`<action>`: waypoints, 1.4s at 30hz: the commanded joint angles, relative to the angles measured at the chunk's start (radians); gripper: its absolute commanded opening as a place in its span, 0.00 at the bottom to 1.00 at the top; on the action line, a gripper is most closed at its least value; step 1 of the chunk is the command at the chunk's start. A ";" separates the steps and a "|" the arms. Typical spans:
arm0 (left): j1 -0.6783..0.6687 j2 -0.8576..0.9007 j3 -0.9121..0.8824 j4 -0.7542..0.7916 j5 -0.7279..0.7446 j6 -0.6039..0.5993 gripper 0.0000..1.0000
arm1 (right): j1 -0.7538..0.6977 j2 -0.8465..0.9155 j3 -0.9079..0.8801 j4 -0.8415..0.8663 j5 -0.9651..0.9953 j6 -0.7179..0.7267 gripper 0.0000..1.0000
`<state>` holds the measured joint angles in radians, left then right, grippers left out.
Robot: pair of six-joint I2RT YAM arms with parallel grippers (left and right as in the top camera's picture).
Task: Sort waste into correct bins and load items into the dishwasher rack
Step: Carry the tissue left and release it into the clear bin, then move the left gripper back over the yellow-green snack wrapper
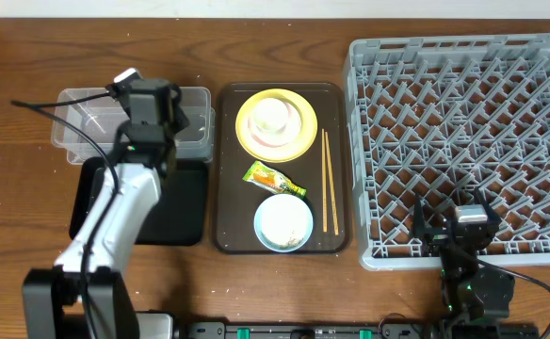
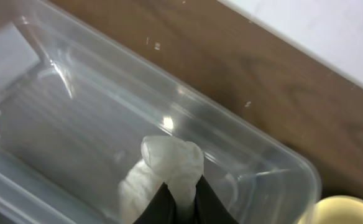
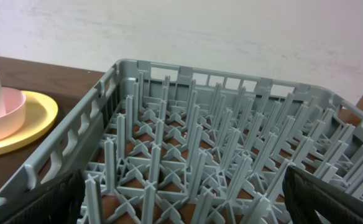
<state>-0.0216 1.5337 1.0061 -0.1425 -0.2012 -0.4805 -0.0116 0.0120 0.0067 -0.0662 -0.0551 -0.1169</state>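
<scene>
Tissue is hanging pinched in the closed left gripper over the clear tub, wanting release well inside its walls.

No text, label, brand or number can be read in any view. The wrapper carries green, yellow and orange print, but it is too small to make out any letters.
</scene>
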 commanded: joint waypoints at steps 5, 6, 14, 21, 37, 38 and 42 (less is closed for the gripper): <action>0.101 0.114 0.133 -0.073 0.202 0.019 0.11 | -0.001 -0.005 -0.002 -0.004 -0.002 -0.004 0.99; 0.108 0.127 0.133 -0.069 0.202 0.019 0.10 | -0.001 -0.005 -0.002 -0.004 -0.002 -0.004 0.99; 0.111 0.139 0.133 -0.047 0.202 0.020 0.63 | -0.001 -0.005 -0.002 -0.004 -0.002 -0.004 0.99; 0.109 0.014 0.133 -0.204 0.335 0.018 0.70 | -0.001 -0.005 -0.002 -0.004 -0.002 -0.004 0.99; -0.183 -0.072 0.071 -0.549 0.406 -0.011 0.41 | -0.001 -0.005 -0.002 -0.004 -0.002 -0.004 0.99; -0.208 -0.069 0.065 -0.548 0.380 -0.011 0.41 | -0.001 -0.005 -0.002 -0.004 -0.002 -0.004 0.99; -0.297 -0.042 0.052 -0.542 0.342 -0.017 0.41 | -0.001 -0.005 -0.002 -0.004 -0.002 -0.004 0.99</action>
<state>-0.2729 1.4670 1.0691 -0.6857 0.1989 -0.4942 -0.0116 0.0120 0.0067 -0.0666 -0.0551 -0.1169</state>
